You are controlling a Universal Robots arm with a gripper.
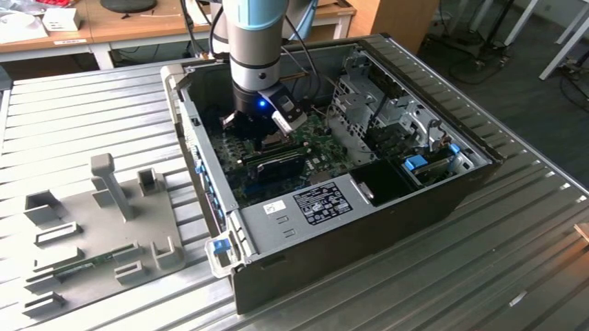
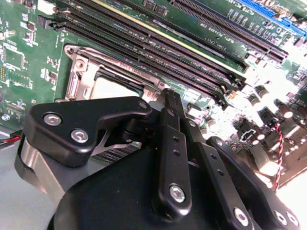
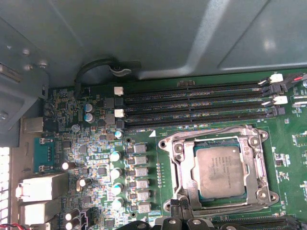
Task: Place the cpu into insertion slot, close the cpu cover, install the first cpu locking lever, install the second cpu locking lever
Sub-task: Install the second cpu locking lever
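The cpu (image 3: 218, 170) lies flat in the insertion slot (image 3: 165, 143) on the green board, its pale face showing through the window of the cpu cover (image 3: 184, 167). The cover is down around it. A thin metal lever (image 3: 206, 132) runs along the slot's side nearest the memory slots. My gripper (image 3: 180, 213) hangs just off one edge of the slot, fingers together and holding nothing. In the second wrist view the gripper (image 2: 170, 98) points at the slot's corner beside the cpu (image 2: 112, 88). The exterior view has the gripper (image 1: 267, 138) low inside the open computer case.
Long black memory slots (image 3: 192, 103) run beside the slot. Capacitors and ports (image 3: 41, 187) crowd the board's other end. The case wall (image 1: 189, 138), a drive cage (image 1: 387, 103) and a power supply (image 1: 304, 207) surround the board. A grey fixture plate (image 1: 101, 227) lies at the exterior view's left.
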